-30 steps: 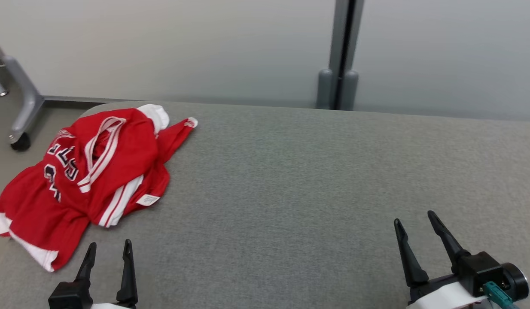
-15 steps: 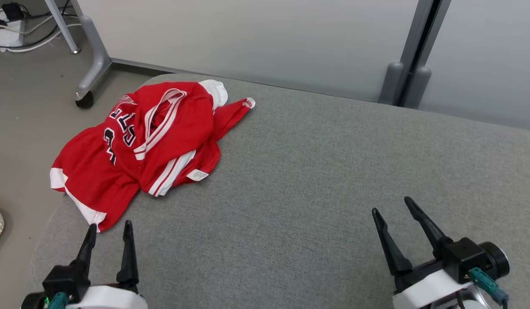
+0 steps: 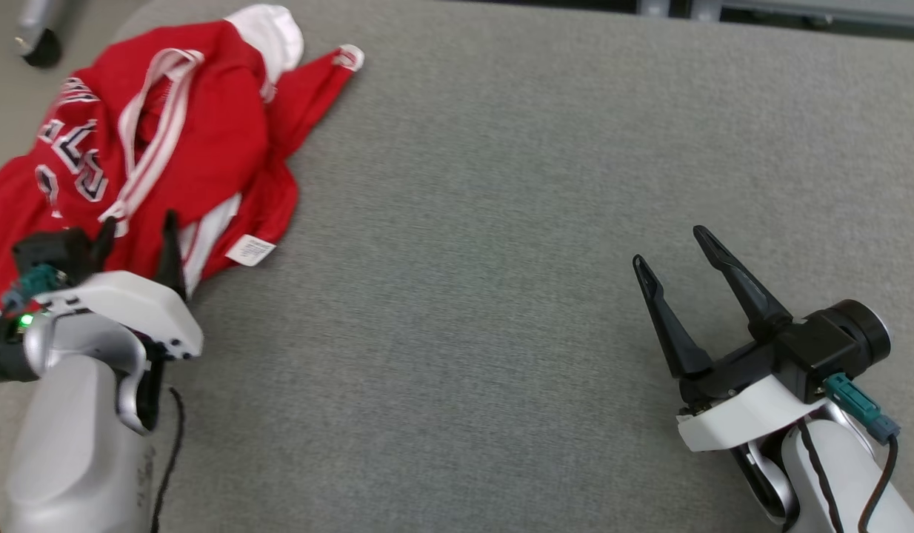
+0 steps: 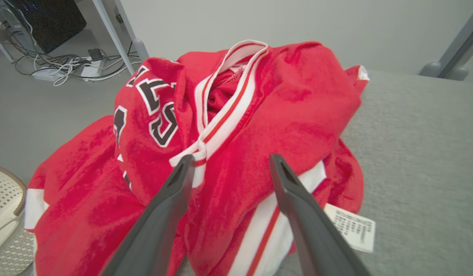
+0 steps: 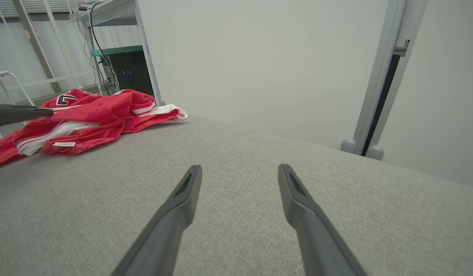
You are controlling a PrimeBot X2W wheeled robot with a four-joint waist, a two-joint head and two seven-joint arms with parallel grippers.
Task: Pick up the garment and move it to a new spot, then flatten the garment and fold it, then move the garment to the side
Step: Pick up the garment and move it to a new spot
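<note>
The pick-up, the task's first step, is in hand. The crumpled red jersey with white striped trim and dark lettering (image 3: 220, 141) lies bunched at the far left corner of the grey fabric-covered tabletop (image 3: 501, 222). The left claw (image 3: 138, 220) hovers at the heap's near side, fingers spread wide, holding nothing. The right claw (image 3: 669, 244) hangs wide open and empty over bare cloth, well apart from the jersey. Next, I judge, the left claw must dip and pinch a thick fold. Count: one garment, one white care label (image 3: 249, 250), two claws.
</note>
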